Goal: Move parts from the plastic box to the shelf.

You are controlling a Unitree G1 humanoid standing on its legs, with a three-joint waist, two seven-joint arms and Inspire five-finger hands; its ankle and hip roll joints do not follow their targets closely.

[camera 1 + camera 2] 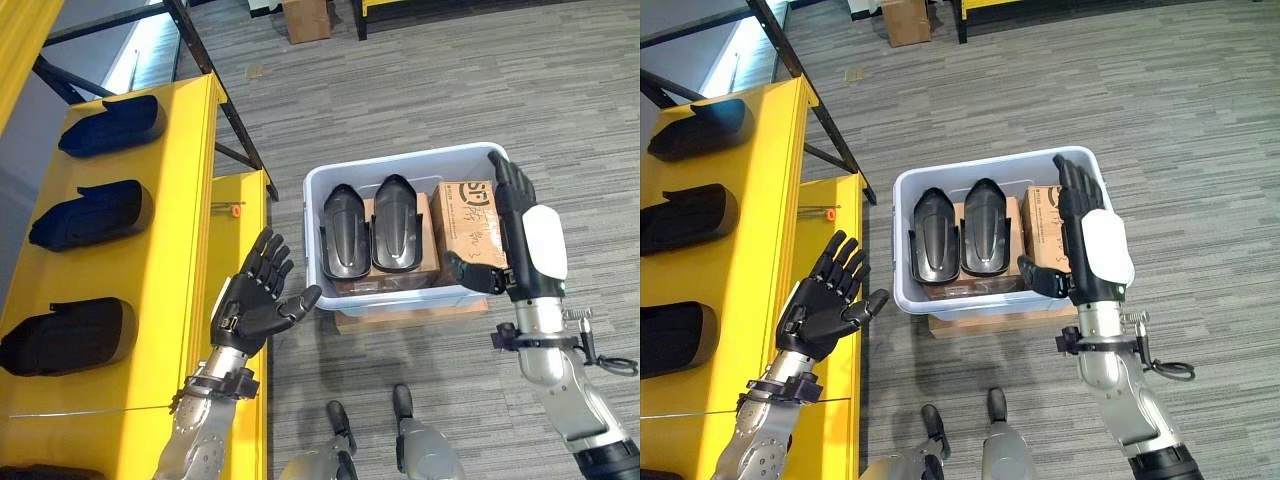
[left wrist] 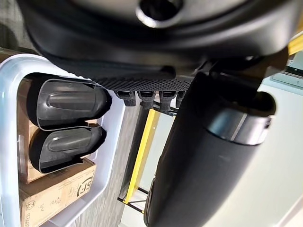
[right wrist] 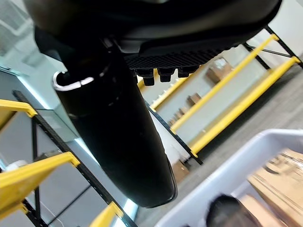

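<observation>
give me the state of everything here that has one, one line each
plastic box: open-topped, on a cardboard box, holding two black parts and cardboard boxes
black parts in box: two, side by side, untouched
shelf: at least four black parts lying on it
left hand: open, fingers spread, empty
right hand: open, above the box's right end, empty

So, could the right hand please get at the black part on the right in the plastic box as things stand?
Probably yes: the right hand is open above the plastic box, beside that black part, which lies uncovered on top.
</observation>
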